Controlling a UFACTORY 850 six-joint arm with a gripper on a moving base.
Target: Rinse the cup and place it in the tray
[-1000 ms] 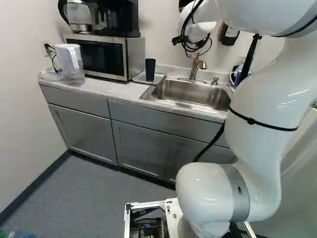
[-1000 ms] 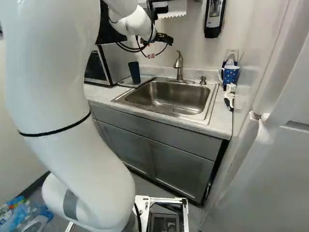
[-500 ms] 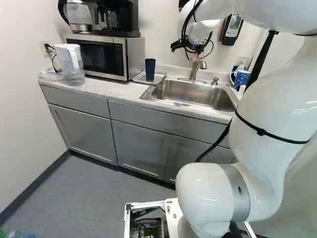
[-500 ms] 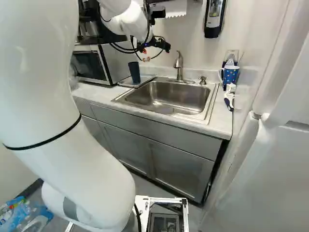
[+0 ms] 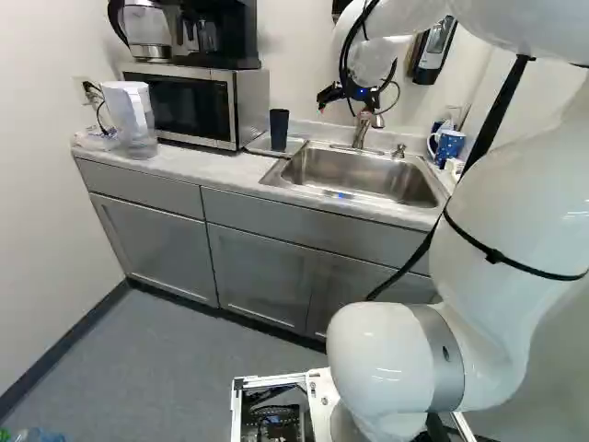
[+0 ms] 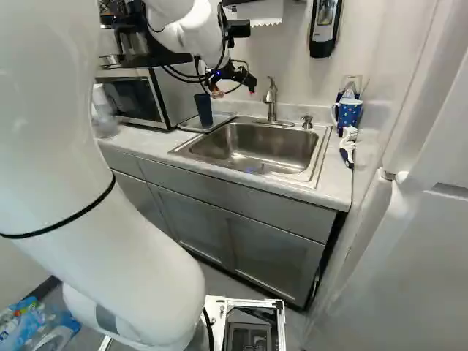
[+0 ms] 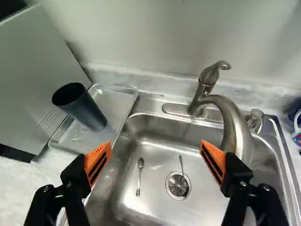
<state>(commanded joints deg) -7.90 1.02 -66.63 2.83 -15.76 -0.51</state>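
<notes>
A dark, plain-sided cup [image 7: 84, 106] stands upright in the silver-toned rectangular tray [image 7: 65, 123] to the left of your sink, its round mouth open and facing up, its sides narrowing toward the base. Your gripper [image 6: 234, 88] hangs above the sink area, right of the cup and well apart from it, its orange-padded jaws spread wide and released.

Below it, the stainless steel sink [image 7: 155, 202] is set into a pale, mottled counter [image 5: 202, 166]. In the basin you can see a small spoon [image 7: 139, 176] and, to its right, a slim utensil [image 7: 182, 165] reaching to the round drain [image 7: 178, 185]. A brushed-metal faucet [image 6: 271, 99] rises at the far rim, a small metal fixture [image 6: 307, 121] to its right.

Farther right on the counter, you find a blue dotted mug [image 6: 349, 113] with a white-and-dark brush [image 6: 347, 150] on its near side. Left of the tray sits a microwave [image 5: 189, 106], a coffee machine [image 5: 221, 37] and a kettle [image 5: 147, 32] on top; a clear pitcher [image 5: 131, 120] stands farther left. Grey cabinets [image 5: 262, 276] front the counter above a grey floor [image 5: 175, 368], and a dispenser [image 6: 325, 28] hangs on the pale wall [image 6: 292, 73].
</notes>
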